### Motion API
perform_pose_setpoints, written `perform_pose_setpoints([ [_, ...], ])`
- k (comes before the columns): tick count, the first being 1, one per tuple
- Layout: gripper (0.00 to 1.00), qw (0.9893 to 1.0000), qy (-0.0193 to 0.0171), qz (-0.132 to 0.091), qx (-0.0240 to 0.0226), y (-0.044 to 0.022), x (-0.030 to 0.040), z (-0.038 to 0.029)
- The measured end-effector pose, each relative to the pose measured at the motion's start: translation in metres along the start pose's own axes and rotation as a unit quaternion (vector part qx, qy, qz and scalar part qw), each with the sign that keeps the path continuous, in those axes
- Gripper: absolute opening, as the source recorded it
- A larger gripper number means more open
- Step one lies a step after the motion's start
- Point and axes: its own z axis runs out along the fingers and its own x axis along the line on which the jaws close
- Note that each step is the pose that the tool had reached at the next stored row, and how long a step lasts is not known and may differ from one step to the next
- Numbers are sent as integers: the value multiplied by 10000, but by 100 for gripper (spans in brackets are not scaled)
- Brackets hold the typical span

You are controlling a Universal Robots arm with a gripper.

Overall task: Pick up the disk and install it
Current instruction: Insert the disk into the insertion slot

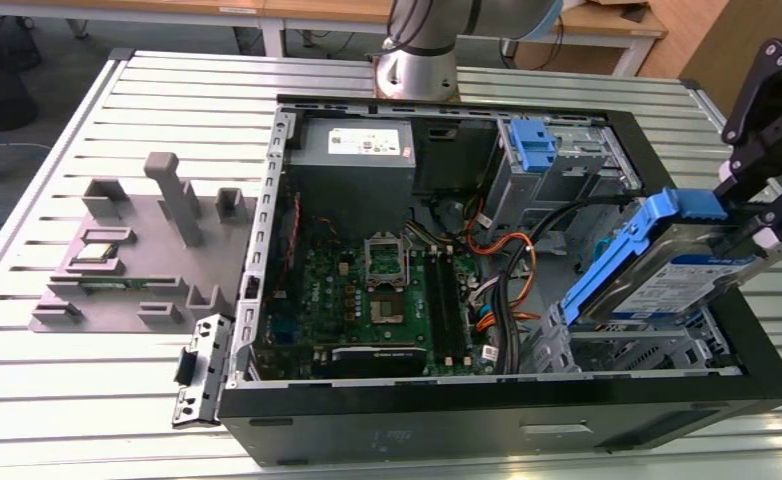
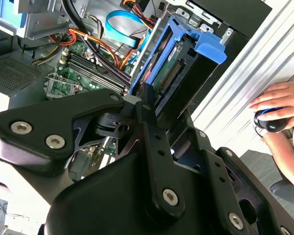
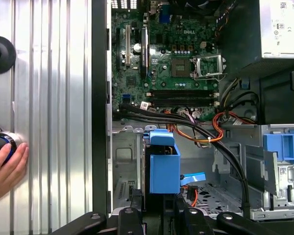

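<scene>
1. Black linkage gripper, right of the exterior view, pinches the flat silver-metal disk with blue plastic rails, tilted over the open black computer case's drive bay.
2. Risk: orange and black cables just beyond may snag a rail; skewed entry would jam.

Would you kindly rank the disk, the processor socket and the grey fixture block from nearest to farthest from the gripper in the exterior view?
1. The disk, held in the gripper at the exterior view's right.
2. The processor socket, on the motherboard inside the case.
3. The grey fixture block, on the table outside the case, at the exterior view's left.
</scene>
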Motion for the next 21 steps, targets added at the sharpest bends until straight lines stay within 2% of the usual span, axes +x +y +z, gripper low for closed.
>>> perform_pose_setpoints([
  [21, 35, 10000, 1, 0, 0, -1, 2, 26],
])
